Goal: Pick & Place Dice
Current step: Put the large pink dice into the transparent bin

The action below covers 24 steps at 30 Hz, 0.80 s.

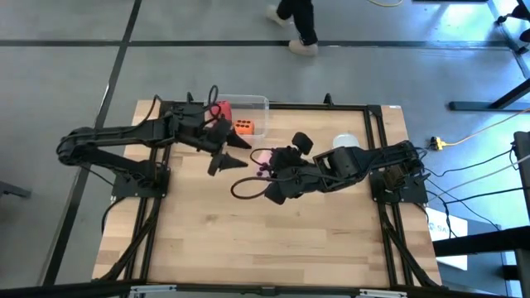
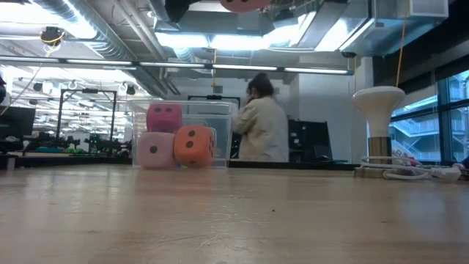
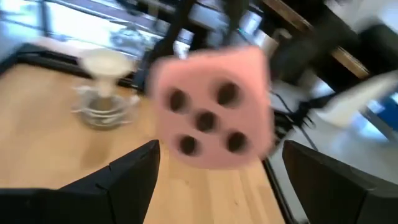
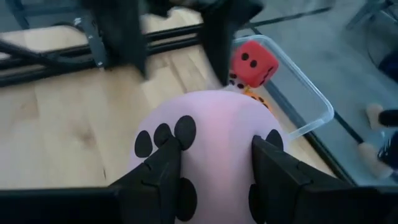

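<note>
A pale pink die (image 4: 211, 134) with dark pips is up in the air over the middle of the table, and my right gripper (image 1: 269, 161) is shut on it. My left gripper (image 1: 234, 154) is open just to the die's left and faces it. In the left wrist view the die (image 3: 211, 115) shows its five-pip face ahead of the two spread fingers, with gaps on both sides. A red die (image 1: 219, 110) and an orange die (image 1: 244, 126) lie in the clear tub (image 1: 258, 106) at the far edge. In the low view the red die (image 2: 163, 117) sits on another pale pink die (image 2: 155, 150). My right gripper pinches the pale pink die between its two fingers (image 4: 165, 165), on two opposite faces (image 4: 186, 134). The soft body bulges out between them. The fingers come from the table's right, slanting down. The die is lifted clear of the table.
A white stand (image 1: 345, 141) with coiled cable is on the table behind my right arm. The tub's rim (image 4: 314, 102) lies just past the held die. A person (image 2: 260, 121) is in the room behind the table.
</note>
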Motion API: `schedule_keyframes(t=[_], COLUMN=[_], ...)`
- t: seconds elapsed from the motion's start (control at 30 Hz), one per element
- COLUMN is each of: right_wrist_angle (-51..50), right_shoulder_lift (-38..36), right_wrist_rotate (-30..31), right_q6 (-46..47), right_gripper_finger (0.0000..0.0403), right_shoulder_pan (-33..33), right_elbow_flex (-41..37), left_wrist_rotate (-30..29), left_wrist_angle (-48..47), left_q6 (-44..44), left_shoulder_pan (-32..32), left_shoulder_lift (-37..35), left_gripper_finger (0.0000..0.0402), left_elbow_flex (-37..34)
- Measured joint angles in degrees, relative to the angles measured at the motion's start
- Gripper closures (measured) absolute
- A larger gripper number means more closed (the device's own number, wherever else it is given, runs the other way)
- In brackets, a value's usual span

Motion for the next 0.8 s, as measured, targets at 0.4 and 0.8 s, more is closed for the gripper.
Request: schedule_keyframes(t=[0.4, 0.8], right_wrist_angle=[-4.8, -2.6], right_shoulder_lift=[-6.6, -10.3], right_wrist_rotate=[4.9, -3.2], right_q6=[30.0, 35.0], right_gripper_finger=[0.0244, 0.0249], right_shoulder_pan=[-0.7, -0.1], right_elbow_flex=[0.0, 0.0], left_wrist_rotate=[1.4, -10.2], left_wrist_angle=[0.0, 10.2], left_q6=[18.6, 21.8], left_shoulder_pan=[-2.7, -3.8], left_shoulder_lift=[-0.6, 1.0], left_gripper_finger=[0.0070, 0.0070], left_elbow_flex=[0.0, 0.0])
